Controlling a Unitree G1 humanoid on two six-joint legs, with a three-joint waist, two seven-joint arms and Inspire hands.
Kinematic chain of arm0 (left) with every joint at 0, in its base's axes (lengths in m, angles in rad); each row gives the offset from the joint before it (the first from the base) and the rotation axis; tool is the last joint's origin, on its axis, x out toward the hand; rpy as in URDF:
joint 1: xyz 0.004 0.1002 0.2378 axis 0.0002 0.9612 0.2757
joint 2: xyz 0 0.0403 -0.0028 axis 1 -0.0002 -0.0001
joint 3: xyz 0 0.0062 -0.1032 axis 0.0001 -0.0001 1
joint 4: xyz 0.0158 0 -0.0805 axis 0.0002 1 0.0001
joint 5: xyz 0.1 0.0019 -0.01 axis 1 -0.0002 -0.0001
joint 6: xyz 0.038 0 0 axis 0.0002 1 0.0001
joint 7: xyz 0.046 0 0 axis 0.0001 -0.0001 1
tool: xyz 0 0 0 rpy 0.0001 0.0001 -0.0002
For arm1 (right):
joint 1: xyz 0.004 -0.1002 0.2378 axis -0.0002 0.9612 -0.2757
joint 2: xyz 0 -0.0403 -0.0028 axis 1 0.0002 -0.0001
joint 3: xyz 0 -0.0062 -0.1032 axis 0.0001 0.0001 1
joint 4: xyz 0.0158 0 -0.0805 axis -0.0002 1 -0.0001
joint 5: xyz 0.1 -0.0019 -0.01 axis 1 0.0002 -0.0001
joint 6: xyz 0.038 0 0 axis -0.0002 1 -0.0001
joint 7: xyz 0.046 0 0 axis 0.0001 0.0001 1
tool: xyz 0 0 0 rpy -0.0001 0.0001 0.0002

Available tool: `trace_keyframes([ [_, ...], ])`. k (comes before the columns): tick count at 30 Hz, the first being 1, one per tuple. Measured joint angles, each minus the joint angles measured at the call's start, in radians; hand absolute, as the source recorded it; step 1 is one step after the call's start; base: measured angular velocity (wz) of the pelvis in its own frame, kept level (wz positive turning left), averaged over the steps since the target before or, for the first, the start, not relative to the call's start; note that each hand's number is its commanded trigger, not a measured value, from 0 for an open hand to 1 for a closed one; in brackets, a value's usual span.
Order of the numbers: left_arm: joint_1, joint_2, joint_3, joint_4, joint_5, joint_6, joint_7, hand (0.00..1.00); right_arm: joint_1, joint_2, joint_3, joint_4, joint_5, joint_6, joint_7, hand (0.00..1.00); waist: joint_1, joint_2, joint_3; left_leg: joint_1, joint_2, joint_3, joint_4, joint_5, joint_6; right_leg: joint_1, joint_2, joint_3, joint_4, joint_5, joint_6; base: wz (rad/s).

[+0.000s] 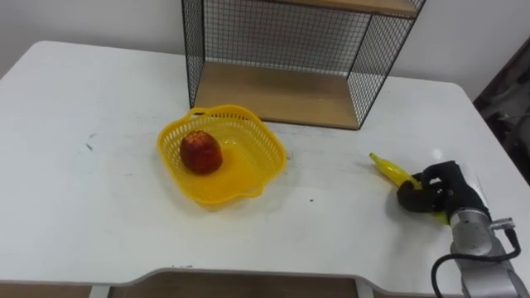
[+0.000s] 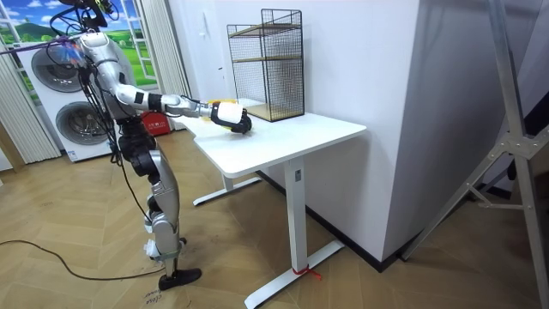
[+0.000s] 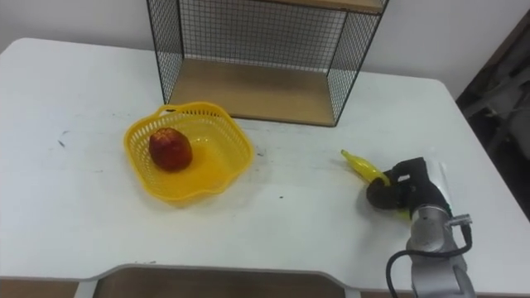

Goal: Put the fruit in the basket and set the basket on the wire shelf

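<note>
Right hand [image 1: 443,192]: fingers curled round banana [image 1: 389,169], low over tabletop [image 1: 83,165], well right of yellow basket [image 1: 252,165]. Red apple [image 1: 200,152] already in basket. Remaining: banana in, basket onto wire shelf [image 1: 273,93].

Yellow plastic lattice basket [image 1: 257,141] with wavy rim, upright, left of centre. Red apple [image 1: 200,152] resting inside it, toward its left side. Yellow banana [image 1: 391,170] at near right, well apart from the basket, near end clasped in black right hand [image 1: 439,192]. Black wire shelf with wooden boards [image 1: 273,95] standing at far centre, just behind the basket
</note>
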Motion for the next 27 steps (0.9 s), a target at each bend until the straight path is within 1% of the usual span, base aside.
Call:
trace_keyframes([
  [1,0.0,0.0,0.001,-0.002,0.0,-0.001,0.002,0.0,0.002,0.0,0.005,-0.011,0.0,0.002,0.008,1.0,0.0,0.0,0.0002,-0.001,0.0,0.001,0.0,0.0,0.0,-0.001,0.0,0.001,0.0,0.0,0.0,-0.05],
  [3,-0.005,-0.001,0.002,-0.007,0.0,-0.002,0.006,0.0,0.004,0.001,0.036,-0.063,-0.002,0.02,0.031,1.0,0.003,0.0,0.0004,-0.004,0.0,0.01,0.0,0.0,0.0,-0.01,0.0,0.009,0.003,0.0,0.0,-0.1],
  [6,-0.013,-0.001,0.002,-0.005,-0.001,-0.009,0.007,0.0,0.006,0.013,0.069,-0.143,-0.013,0.021,0.051,1.0,0.003,0.005,0.0038,-0.006,0.0,0.012,0.0,0.0,0.0,-0.013,0.001,0.012,0.003,0.0,0.0,-0.04],
  [9,-0.025,0.0,-0.004,-0.002,-0.026,-0.018,0.008,0.0,0.01,0.035,0.074,-0.237,-0.012,0.021,0.058,1.0,0.001,0.009,0.0054,-0.01,0.0,0.01,0.0,0.0,0.0,-0.016,0.001,0.011,0.002,0.0,0.0,0.0],
  [12,-0.036,-0.001,-0.007,0.016,-0.038,-0.028,0.008,0.0,0.009,0.038,0.078,-0.316,-0.007,0.02,0.059,1.0,0.006,0.007,0.0033,-0.017,0.0,0.006,0.002,0.0,0.0,-0.022,0.001,0.009,0.002,0.0,0.0,0.01],
  [15,-0.036,-0.003,-0.017,0.031,-0.038,-0.03,0.008,0.0,0.009,0.039,0.082,-0.37,-0.001,0.02,0.065,1.0,0.015,0.005,0.0016,-0.019,0.0,0.007,0.003,0.001,0.001,-0.026,0.001,0.012,0.002,0.0,0.0,0.0],
  [18,-0.039,-0.005,-0.032,0.038,-0.037,-0.032,0.007,0.0,0.01,0.045,0.109,-0.421,0.028,0.02,0.077,1.0,0.02,0.007,0.0031,-0.019,0.0,0.011,0.001,0.001,0.001,-0.029,0.002,0.022,0.001,0.0,0.0,-0.04],
  [23,-0.04,-0.005,-0.048,0.046,-0.037,-0.033,0.005,0.0,0.01,0.053,0.146,-0.464,0.064,0.02,0.114,1.0,0.026,0.011,0.0024,-0.02,0.0,0.011,-0.001,0.001,0.0,-0.029,0.002,0.023,0.001,0.0,0.0,0.0],
  [27,-0.041,-0.005,-0.048,0.044,-0.037,-0.037,0.001,0.0,0.01,0.063,0.149,-0.483,0.093,0.02,0.124,1.0,0.034,0.012,0.001,-0.02,0.0,0.011,-0.002,0.001,0.0,-0.031,0.002,0.022,0.001,0.0,0.0,0.0],
])
